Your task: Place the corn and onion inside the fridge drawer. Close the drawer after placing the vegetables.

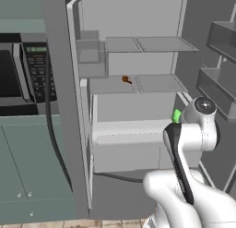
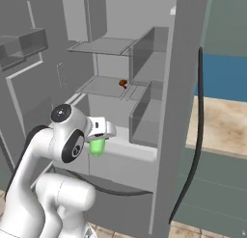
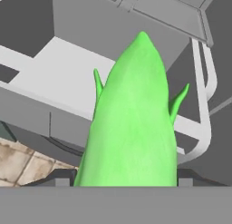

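The bright green corn [image 3: 131, 123] fills the middle of the hand view, pointing away, with my gripper [image 3: 124, 180] shut on its base. In the right base view the corn [image 2: 98, 146] hangs from the gripper [image 2: 99, 139] just in front of the open fridge [image 2: 116, 15]. From the left, a tip of corn [image 1: 176, 115] shows behind my arm. The fridge drawer [image 1: 124, 130] is pulled out, light grey, below the shelves; its bin [image 3: 27, 114] lies under and beyond the corn. The onion is out of view.
A tiny red-brown stemmed bit [image 1: 125, 79] lies on the middle shelf. A microwave [image 1: 18, 75] and green cabinets stand left of the fridge. A black bar [image 1: 51, 125] runs down the fridge side. Door bins [image 1: 221, 38] stand at the right. A counter [image 2: 222, 121] is beyond.
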Tool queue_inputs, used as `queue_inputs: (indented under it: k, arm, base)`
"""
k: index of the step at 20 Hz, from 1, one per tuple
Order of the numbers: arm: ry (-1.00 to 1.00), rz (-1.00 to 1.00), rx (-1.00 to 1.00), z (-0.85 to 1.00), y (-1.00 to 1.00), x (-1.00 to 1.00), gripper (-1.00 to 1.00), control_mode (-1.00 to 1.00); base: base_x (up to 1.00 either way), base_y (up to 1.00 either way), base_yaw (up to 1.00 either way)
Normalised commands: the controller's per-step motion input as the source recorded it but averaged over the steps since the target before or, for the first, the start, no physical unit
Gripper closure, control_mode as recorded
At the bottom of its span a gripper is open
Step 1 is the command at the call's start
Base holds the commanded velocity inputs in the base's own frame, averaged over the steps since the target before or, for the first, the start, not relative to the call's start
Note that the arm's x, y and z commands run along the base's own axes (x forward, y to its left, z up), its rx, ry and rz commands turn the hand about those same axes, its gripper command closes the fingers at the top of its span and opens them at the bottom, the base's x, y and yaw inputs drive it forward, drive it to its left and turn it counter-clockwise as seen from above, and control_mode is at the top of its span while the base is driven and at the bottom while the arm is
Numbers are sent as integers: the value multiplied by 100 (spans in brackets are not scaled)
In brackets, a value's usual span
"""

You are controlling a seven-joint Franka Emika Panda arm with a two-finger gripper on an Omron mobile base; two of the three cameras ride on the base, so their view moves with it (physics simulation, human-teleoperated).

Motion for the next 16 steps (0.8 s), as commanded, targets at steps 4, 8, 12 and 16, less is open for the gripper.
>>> queue_inputs:
  k: [4, 8, 12, 16]
  arm:
    - [0, 0, 0, 0, 0, 0, 100, 100]
    - [0, 3, 0, 8, -9, 6, 100, -100]
    - [0, 4, 0, 96, -8, 11, 100, -100]
    - [1, 7, -4, 96, 4, 21, 100, -100]
  base:
    - [5, -27, 0]
    - [0, -5, 0]
    - [0, 0, 0]
    - [0, 0, 0]
